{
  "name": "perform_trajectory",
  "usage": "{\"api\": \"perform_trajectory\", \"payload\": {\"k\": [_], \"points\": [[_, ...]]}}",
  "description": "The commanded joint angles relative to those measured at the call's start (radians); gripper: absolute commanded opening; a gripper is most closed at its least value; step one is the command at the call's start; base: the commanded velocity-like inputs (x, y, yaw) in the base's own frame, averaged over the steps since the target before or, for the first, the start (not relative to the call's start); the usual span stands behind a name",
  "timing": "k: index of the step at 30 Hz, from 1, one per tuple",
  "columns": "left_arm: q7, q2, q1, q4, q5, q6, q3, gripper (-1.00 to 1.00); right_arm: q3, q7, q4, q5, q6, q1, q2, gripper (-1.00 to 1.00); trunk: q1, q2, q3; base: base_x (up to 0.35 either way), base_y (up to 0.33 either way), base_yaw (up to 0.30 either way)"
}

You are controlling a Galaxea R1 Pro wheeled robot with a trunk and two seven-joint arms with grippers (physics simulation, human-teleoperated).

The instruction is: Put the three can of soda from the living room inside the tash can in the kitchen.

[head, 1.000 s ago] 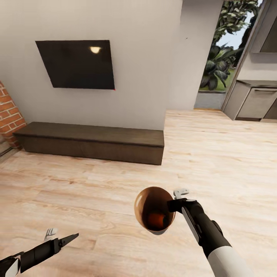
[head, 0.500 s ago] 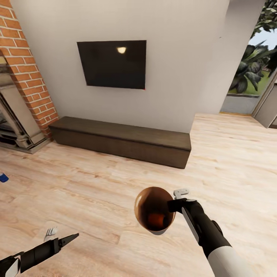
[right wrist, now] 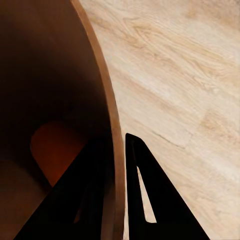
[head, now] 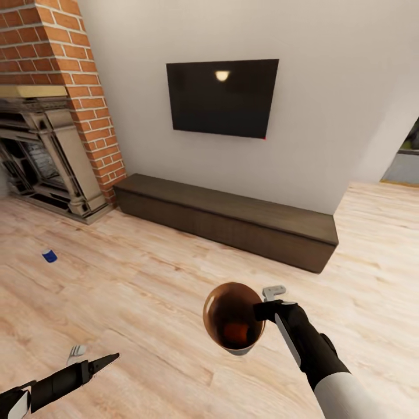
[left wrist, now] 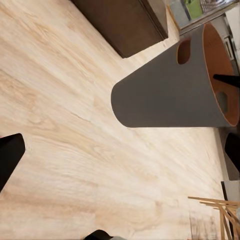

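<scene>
Right hand [head: 260, 311] pinches the tash can [head: 233, 317] by its rim at lower centre, carried toward the blue can of soda [head: 50, 255] at left; left hand [head: 93, 359] hangs open, empty.

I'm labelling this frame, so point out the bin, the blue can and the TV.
bin [head: 224, 302]: head view, on its glossy inner wall.
blue can [head: 50, 255]: head view, on its side, lying on the floor.
TV [head: 221, 98]: head view, middle of the dark screen.
</scene>
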Motion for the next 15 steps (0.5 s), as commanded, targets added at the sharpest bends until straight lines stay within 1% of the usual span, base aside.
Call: {"api": "perform_trajectory", "payload": {"k": [1, 8, 11, 15], "points": [[0.0, 0.0, 0.0, 0.0, 0.0, 0.0, 0.0, 1.0, 0.0, 0.006, -0.001, -0.011, 0.0, 0.0, 0.0, -1.0, 0.0, 0.0, 0.0, 0.282, 0.249, 0.288], [0.0, 0.0, 0.0, 0.0, 0.0, 0.0, 0.0, 1.0, 0.0, 0.006, -0.001, -0.011, 0.0, 0.0, 0.0, -1.0, 0.0, 0.0, 0.0, 0.281, 0.251, 0.272], [-0.001, 0.0, 0.0, 0.0, -0.001, 0.0, 0.0, 1.0, 0.0, 0.007, -0.001, -0.011, 0.0, 0.0, 0.0, -1.0, 0.0, 0.0, 0.0, 0.255, 0.271, 0.075], [-0.001, 0.0, 0.0, 0.001, -0.001, 0.0, 0.0, 1.0, 0.0, 0.006, -0.001, -0.011, 0.0, 0.0, 0.0, -1.0, 0.0, 0.0, 0.0, 0.243, 0.278, 0.017]]}}
